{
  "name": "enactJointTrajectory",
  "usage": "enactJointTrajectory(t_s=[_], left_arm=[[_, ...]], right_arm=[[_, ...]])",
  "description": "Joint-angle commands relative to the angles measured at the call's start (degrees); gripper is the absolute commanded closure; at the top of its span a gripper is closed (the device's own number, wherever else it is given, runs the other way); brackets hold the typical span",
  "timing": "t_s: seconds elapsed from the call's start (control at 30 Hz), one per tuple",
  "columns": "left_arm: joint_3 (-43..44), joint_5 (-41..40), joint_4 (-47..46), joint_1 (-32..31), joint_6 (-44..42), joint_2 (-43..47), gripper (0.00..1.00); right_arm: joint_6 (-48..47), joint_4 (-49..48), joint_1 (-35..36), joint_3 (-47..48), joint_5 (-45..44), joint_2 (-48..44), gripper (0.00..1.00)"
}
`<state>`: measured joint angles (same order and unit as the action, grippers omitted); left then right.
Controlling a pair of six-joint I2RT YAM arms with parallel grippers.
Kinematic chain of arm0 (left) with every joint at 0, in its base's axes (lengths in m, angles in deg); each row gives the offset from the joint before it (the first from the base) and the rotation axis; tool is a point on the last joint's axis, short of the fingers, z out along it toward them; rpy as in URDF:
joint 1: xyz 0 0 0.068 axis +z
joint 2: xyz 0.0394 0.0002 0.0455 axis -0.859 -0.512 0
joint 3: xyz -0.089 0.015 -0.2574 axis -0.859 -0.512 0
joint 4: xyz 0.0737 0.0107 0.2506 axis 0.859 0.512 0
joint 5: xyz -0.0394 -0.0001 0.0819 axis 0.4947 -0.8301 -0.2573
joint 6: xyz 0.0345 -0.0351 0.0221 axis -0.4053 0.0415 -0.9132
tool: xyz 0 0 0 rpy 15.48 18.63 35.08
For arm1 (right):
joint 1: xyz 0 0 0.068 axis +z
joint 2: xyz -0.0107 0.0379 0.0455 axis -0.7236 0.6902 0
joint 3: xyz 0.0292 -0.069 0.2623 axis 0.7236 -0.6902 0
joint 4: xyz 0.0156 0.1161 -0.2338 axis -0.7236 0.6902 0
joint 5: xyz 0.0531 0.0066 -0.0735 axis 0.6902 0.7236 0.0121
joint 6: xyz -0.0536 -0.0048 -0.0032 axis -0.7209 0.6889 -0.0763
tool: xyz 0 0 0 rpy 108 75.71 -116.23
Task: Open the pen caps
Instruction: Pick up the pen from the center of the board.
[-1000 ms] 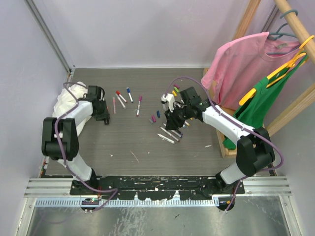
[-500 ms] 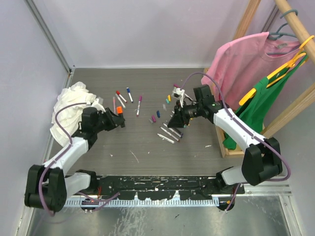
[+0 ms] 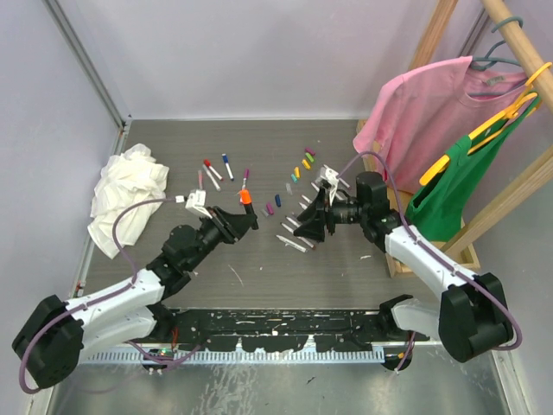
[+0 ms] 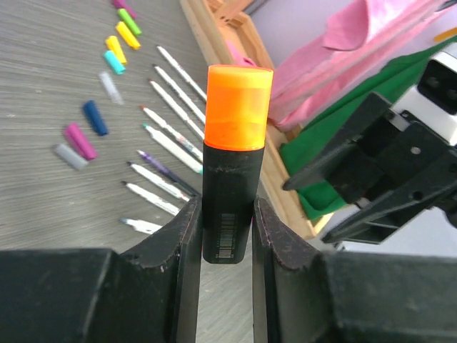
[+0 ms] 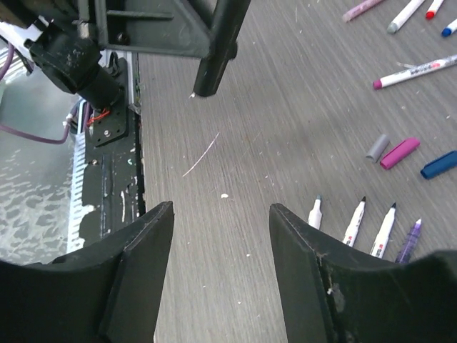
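Top external view: the left arm lies low, stretched toward mid-table (image 3: 225, 268), its left gripper (image 3: 232, 218) holding an orange-capped pen (image 3: 245, 198) up. The right arm reaches in, facing it. Loose caps (image 3: 298, 173) lie in a row beyond.

Left wrist view: the jaws pinch a dark pen (image 4: 227, 207), with the cap on top.

Right wrist view: the right gripper (image 5: 221, 214) is parted and empty.

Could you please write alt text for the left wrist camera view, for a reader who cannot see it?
The left pincer grips a dark-barrelled pen whose orange cap is on and sticks out past the fingers. Behind it, on the grey table, lie loose coloured caps and a row of uncapped white pens.
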<state>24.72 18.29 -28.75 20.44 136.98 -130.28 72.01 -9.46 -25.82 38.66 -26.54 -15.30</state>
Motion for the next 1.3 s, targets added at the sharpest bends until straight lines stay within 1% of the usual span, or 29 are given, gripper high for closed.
enactJointTrajectory(t_s=[0.0, 0.13, 0.23, 0.37, 0.43, 0.63, 0.83, 1.03, 1.27], left_arm=[[1.44, -17.48, -11.72, -9.25, 0.23, -1.58, 1.00], [4.24, -27.75, -14.45, -17.26, -0.92, -7.11, 1.00], [7.29, -33.94, -14.04, -20.88, 1.43, -11.39, 1.00], [13.50, -43.00, -4.30, -24.55, 5.83, -14.80, 1.00], [15.26, -43.84, -3.35, -25.24, 6.04, -15.87, 1.00], [16.04, -43.81, -4.69, -25.57, 6.63, -17.59, 1.00], [17.05, -43.67, -5.12, -26.51, 6.51, -18.95, 1.00], [17.45, -43.33, -6.17, -27.09, 6.71, -19.21, 1.00], [18.87, -43.61, -6.21, -28.31, 6.87, -21.98, 1.00]], right_arm=[[3.93, -15.99, -0.02, -2.22, 0.04, -2.23, 0.38], [3.05, -16.79, 0.34, -2.94, -0.81, -2.04, 0.38], [2.12, -16.80, 0.70, -3.34, -1.50, -1.99, 0.38], [2.10, -16.79, 1.31, -3.48, -1.39, -1.68, 0.39], [2.13, -16.60, 1.58, -3.49, -1.82, -1.42, 0.39], [3.88, -16.38, 2.81, -3.00, -1.68, -0.36, 0.40], [10.96, -21.29, 3.20, -3.70, 0.12, 0.29, 0.41], [11.77, -18.78, 3.36, -3.12, -5.07, 0.90, 0.44], [11.54, -17.78, 4.69, -2.72, -7.21, 1.09, 0.49]])
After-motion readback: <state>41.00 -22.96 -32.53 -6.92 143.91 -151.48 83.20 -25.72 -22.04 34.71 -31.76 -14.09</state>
